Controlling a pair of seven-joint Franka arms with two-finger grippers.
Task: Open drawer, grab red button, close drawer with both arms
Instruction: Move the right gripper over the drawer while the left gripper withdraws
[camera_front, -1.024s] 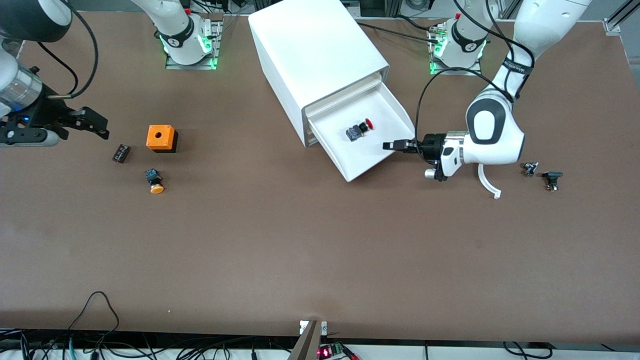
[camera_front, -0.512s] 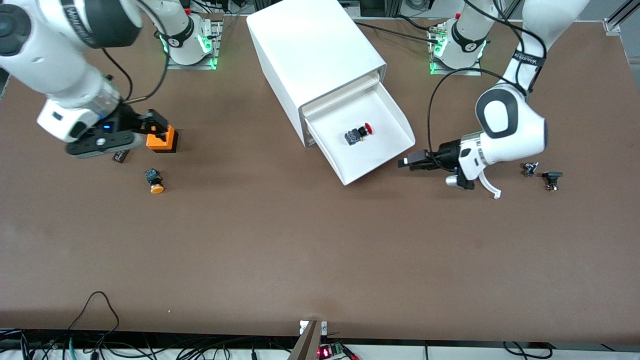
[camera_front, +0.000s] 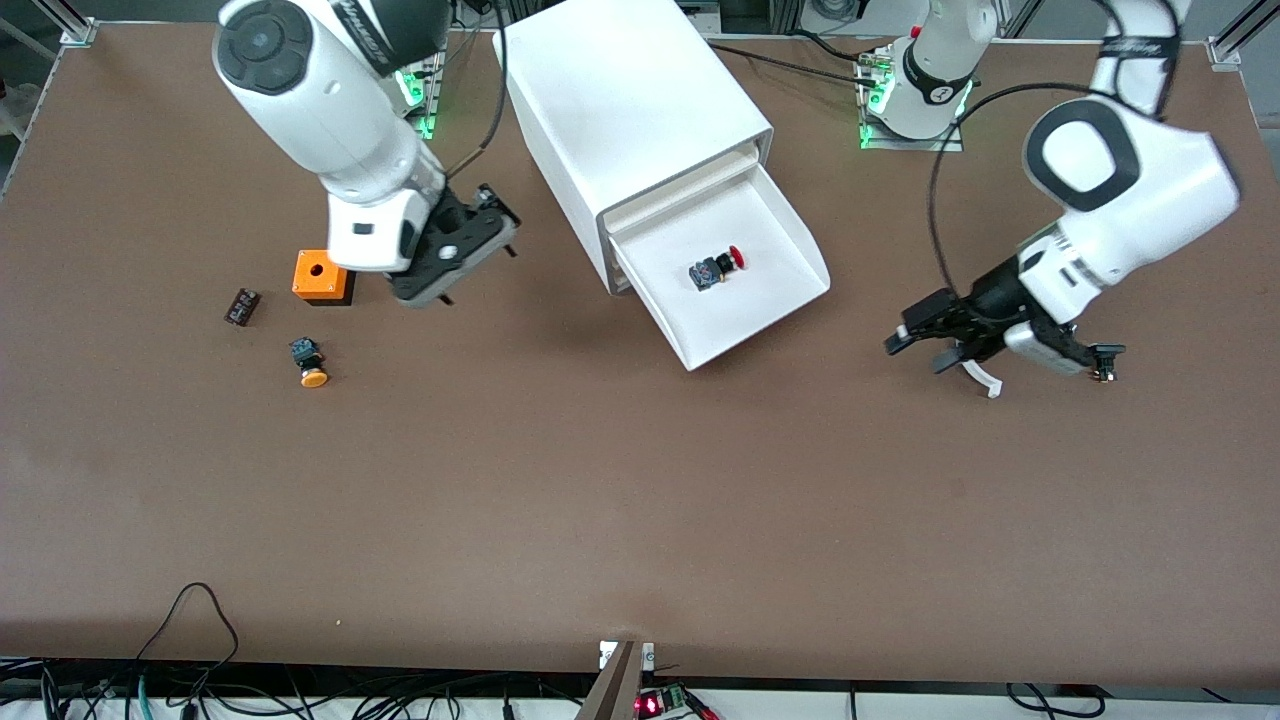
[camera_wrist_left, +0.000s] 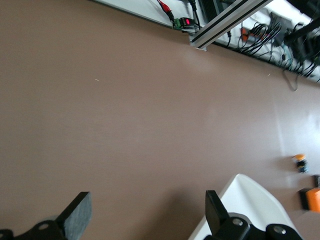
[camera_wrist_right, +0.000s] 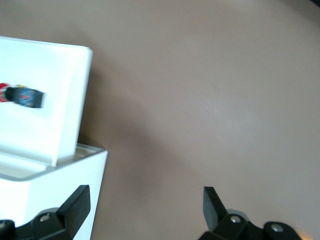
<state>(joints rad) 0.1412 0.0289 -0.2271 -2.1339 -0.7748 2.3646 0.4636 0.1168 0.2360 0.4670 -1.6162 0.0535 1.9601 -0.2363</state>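
The white cabinet (camera_front: 630, 100) has its lowest drawer (camera_front: 760, 315) pulled open. The red-capped button (camera_front: 720, 267) lies on its side in the drawer. My right gripper (camera_front: 495, 212) is open and empty, up over the table between the orange box and the cabinet. Its wrist view shows the drawer wall (camera_wrist_right: 82, 100), the button (camera_wrist_right: 22, 95) and the open gripper (camera_wrist_right: 145, 200). My left gripper (camera_front: 908, 340) is open and empty, up over the table beside the drawer toward the left arm's end. Its wrist view shows the open gripper (camera_wrist_left: 147, 212) and the drawer's corner (camera_wrist_left: 250, 197).
An orange box with a hole (camera_front: 322, 276), an orange-capped button (camera_front: 310, 365) and a small dark part (camera_front: 242, 305) lie toward the right arm's end. A white curved piece (camera_front: 980, 378) and a small black part (camera_front: 1103, 358) lie by the left gripper.
My right arm has swung from its end of the table to beside the cabinet. My left gripper has come off the drawer's front lip and moved toward the left arm's end.
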